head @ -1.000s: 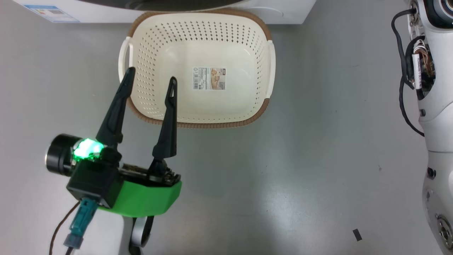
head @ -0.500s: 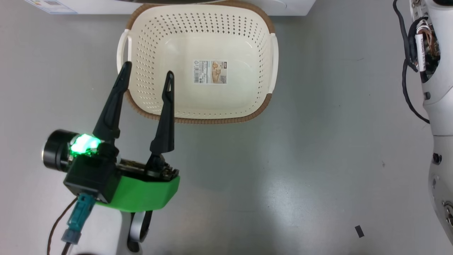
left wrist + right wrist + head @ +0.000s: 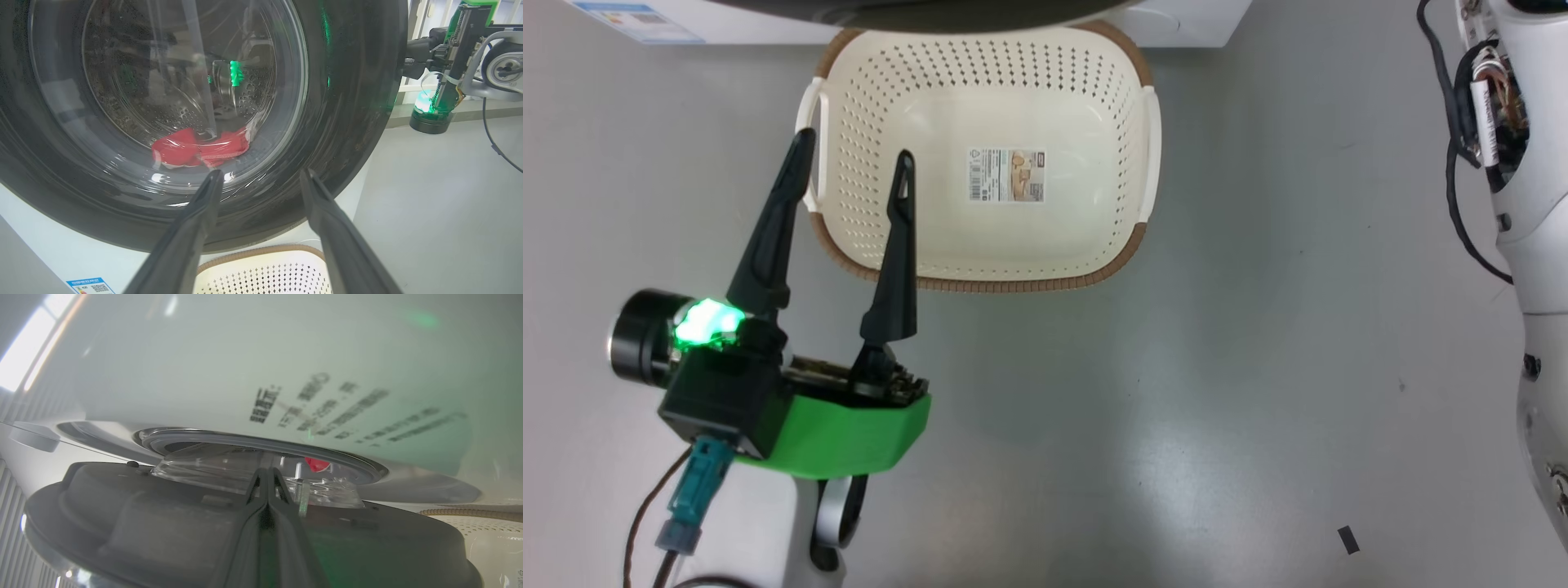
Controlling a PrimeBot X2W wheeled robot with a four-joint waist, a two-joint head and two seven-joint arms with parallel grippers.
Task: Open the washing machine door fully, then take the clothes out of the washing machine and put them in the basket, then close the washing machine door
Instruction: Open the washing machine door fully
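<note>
Grey floor [image 3: 1258, 367] is spread beneath everything, and the basket [image 3: 980, 282] is set on it just ahead of the left pincer [image 3: 854, 143]. That pincer's fingers are spread wide with nothing held between them, one tip over the basket's near corner and the other by its side handle [image 3: 809, 139]. Against a second ago, the left pincer has been carried slightly forward and to its own left. A broader dark band of the washing machine door [image 3: 347, 102] is also seen past its tips at the top of the head view, though the basket and the blue label [image 3: 637, 23] lie almost where they did. Some camera sway came in between, so this is read, cautiously, as the door being swung outward. The right pincer [image 3: 267, 473] is closed, finger against finger, with nothing gripped. It is laid along the door's inner face, with the glass bowl [image 3: 229, 465] just beyond its tips and a gap showing between the door and the grey ring [image 3: 245, 441] of the washing machine [image 3: 1176, 20]. The clothes [image 3: 196, 149] are seen through the glass, above and beyond the left pincer's tips, inside the drum. The opening step is judged unfinished; the basket is empty.
</note>
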